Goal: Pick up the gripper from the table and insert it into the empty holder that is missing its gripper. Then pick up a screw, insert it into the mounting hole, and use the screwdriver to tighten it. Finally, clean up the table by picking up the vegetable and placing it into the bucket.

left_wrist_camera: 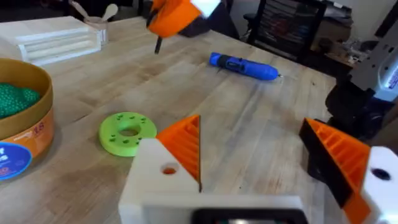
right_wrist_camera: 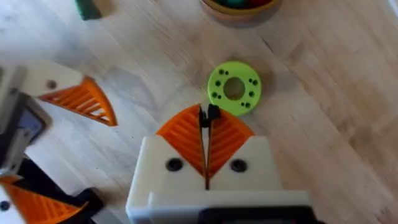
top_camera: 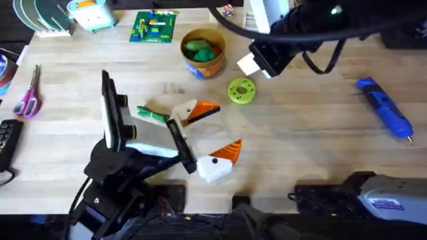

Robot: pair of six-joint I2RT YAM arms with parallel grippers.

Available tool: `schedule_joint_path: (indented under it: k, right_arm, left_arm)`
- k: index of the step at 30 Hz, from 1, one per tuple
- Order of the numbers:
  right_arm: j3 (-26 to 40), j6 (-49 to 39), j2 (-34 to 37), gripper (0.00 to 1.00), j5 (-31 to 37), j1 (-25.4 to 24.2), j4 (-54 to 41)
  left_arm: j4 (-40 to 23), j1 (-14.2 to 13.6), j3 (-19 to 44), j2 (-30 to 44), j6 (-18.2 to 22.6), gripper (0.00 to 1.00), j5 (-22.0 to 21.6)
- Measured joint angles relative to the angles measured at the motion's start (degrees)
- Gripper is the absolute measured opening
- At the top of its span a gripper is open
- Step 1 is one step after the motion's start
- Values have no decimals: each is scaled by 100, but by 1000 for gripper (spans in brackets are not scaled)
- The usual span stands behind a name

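My left gripper (top_camera: 212,133) lies open near the table's middle, nothing between its fingers. Its white holder (left_wrist_camera: 158,180) carries the orange wedge gripper (left_wrist_camera: 185,144); the mounting hole (left_wrist_camera: 169,169) shows orange. My right gripper (right_wrist_camera: 207,115) hovers above the yellow-green disc, shut on a small dark screw (left_wrist_camera: 158,43) hanging from its tips. The green vegetable (top_camera: 152,115) lies just left of the holder (top_camera: 183,110). At the back stands the tan bucket (top_camera: 203,61), something green inside. The blue screwdriver (top_camera: 385,115) lies at the far right.
The yellow-green disc (top_camera: 241,91) sits between the bucket and my left gripper. Pink-handled scissors (top_camera: 28,97) lie at the left edge, a green brick plate (top_camera: 153,27) at the back. A white rack (left_wrist_camera: 59,40) stands behind the bucket.
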Motion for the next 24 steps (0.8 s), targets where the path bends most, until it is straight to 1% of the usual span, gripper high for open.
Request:
schedule_joint_path:
  k: [3,6,10,18,21,24]
  right_arm:
    - [547,1,-12,7,0,351,-269]
    - [817,76,-35,7,-3,797,-340]
    - [864,406,-31,7,-22,1331,-383]
    - [864,885,213,7,-20,2140,-350]
    - [864,971,404,7,-22,2364,-303]
    - [864,1035,556,7,-20,2415,-219]
  left_arm:
    - [-1,0,0,0,0,993,0]
    - [-2,0,0,0,26,993,0]
    - [-2,0,0,0,177,992,0]
    - [-2,0,0,0,326,993,2]
    - [-2,0,0,0,345,992,2]
    - [-2,0,0,0,348,993,2]
